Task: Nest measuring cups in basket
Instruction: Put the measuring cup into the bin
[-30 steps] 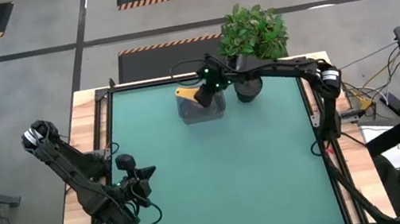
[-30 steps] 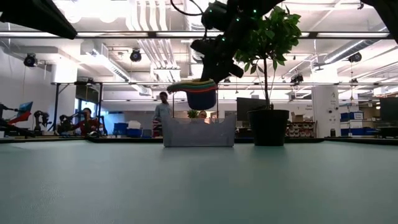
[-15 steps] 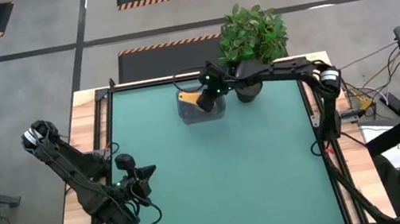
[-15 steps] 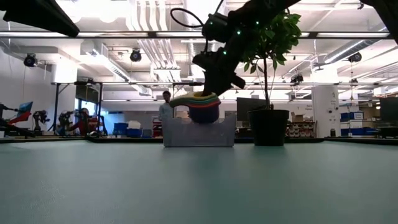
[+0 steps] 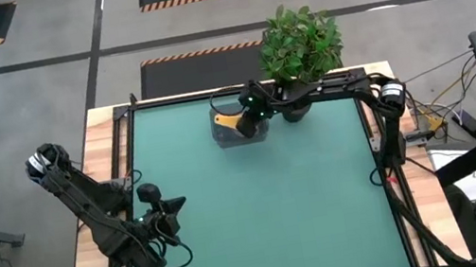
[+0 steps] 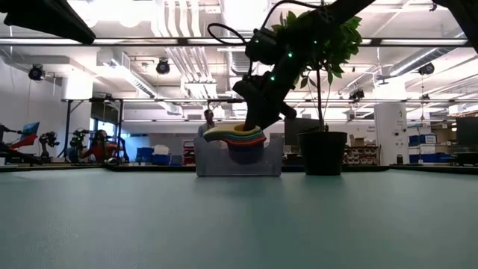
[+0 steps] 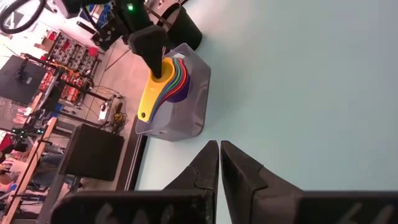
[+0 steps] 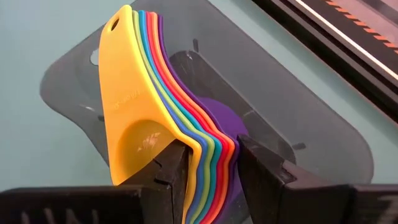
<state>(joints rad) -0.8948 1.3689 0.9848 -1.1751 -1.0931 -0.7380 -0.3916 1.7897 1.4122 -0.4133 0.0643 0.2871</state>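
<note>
The measuring cups [image 8: 140, 93] are nested in one stack, yellow on top and purple at the bottom. My right gripper [image 8: 208, 158] is shut on the stack over the translucent grey basket [image 5: 240, 133] at the table's far edge. In the low view the stack's bowls [image 6: 243, 149] sit below the basket's rim [image 6: 239, 142], and the handles [image 6: 220, 133] stick out to the left above it. My left gripper [image 7: 219, 146] is shut on nothing, up near the table's left edge [image 5: 175, 204]. My right gripper pinches the stacked bowls' walls between its two fingers. One finger [image 8: 171, 165] lies in the yellow top cup's bowl, the other [image 8: 261, 165] on the purple underside. The fingers slant down from the table's right. The bowls hang inside the basket, handles tilted up.
A dark round pot [image 5: 296, 105] with a leafy plant [image 5: 300, 42] stands just right of the basket, under my right arm. The wide green table surface [image 5: 261, 216] lies in front of the basket. People and shelves show in the room beyond [image 6: 97, 146].
My right gripper has gone down with the stack of cups. The bowls hung above the basket's rim a second ago and now sit inside the basket; the handles have stayed tilted up to the left.
</note>
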